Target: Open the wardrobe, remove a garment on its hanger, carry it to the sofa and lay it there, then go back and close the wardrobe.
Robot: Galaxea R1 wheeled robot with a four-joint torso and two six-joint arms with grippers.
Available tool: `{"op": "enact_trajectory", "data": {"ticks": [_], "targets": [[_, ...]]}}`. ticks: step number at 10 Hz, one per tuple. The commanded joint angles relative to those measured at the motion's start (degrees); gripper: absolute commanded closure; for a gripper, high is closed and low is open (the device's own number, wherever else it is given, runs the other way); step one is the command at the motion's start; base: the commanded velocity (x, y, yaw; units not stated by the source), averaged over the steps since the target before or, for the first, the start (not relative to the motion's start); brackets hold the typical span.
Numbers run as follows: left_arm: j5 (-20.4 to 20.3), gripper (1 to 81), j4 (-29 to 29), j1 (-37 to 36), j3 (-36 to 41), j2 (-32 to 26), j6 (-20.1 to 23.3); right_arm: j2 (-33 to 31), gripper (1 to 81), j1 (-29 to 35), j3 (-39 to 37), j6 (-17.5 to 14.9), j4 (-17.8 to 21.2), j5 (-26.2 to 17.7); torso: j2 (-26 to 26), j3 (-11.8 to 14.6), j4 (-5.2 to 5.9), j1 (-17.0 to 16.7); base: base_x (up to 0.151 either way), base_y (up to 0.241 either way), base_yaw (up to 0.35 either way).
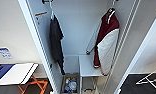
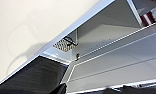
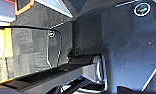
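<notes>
wardrobe point(image 1: 76, 30): standing open in the head view, both doors swung wide; opening step is looking done.
dark shirt point(image 1: 56, 42): hanging at the left of the rail on its own hanger; not the target.
shelf point(image 1: 87, 66): white, sitting low inside, just beside the jacket's hem.
garment point(image 1: 107, 41): maroon jacket with white sleeves hanging at the right inside the wardrobe; not yet taken out.
hanger point(image 1: 111, 6): white hook poking above the collar toward the rail.
pincers: cannot tell if clenched or released; nothing is showing them gripping anything.
remaining: taking out, carrying, laying on sofa, closing.
</notes>
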Motion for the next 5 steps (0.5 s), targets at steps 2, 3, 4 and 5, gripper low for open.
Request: {"op": "enact_trajectory", "data": {"ticks": [2,3,4,5], "targets": [[0.8,1.0,-2.7,-6.5,-0.1,0.5,-0.1,-1.5,1.0,2.4,3.1,-0.1,0.6,-3.2,0.0,0.0,0.0,0.0,0.0,0.0,0.0],[0.8,1.0,-2.8,-7.0,-0.8,1.2,-0.1,-1.7,1.0,2.6,3.7,-0.1,0.7,-3.2,0.0,0.0,0.0,0.0,0.0,0.0,0.0],[0.8,1.0,-2.8,-7.3,-1.6,1.9,-0.1,-2.0,1.0,2.8,4.4,-0.1,0.7,-3.2,0.0,0.0,0.0,0.0,0.0,0.0,0.0],[0.7,1.0,-4.5,-7.4,-4.1,3.6,-0.1,-2.6,1.0,3.0,5.5,-0.1,0.7,-3.2,0.0,0.0,0.0,0.0,0.0,0.0,0.0]]}}
